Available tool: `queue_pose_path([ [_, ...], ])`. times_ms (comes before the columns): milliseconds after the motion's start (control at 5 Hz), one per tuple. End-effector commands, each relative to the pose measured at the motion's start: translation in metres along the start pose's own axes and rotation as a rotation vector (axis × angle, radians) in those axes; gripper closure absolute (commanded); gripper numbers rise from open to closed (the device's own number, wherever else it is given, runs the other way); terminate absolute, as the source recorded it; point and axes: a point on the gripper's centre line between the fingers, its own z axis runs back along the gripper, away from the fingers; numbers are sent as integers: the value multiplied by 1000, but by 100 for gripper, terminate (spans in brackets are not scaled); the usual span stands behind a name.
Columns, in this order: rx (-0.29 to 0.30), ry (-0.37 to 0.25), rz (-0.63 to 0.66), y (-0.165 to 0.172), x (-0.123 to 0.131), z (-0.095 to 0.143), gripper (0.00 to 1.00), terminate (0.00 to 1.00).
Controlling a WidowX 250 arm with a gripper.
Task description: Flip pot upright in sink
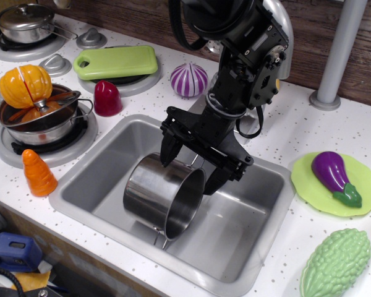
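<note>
arm: angled down-left | claw (193, 166): fingers spread wide

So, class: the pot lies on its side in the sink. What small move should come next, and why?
Probably lower the open end effector and close on the upper rim of the pot. Its fingers straddle that rim, and the pot lies tipped in the sink.
</note>
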Motion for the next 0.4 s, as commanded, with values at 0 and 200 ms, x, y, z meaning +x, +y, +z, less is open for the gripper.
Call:
queue_pose_path([
  [0,0,0,0,0,0,0,0,0],
  [200,119,-32,-21,-4,-2,-5,0,0],
])
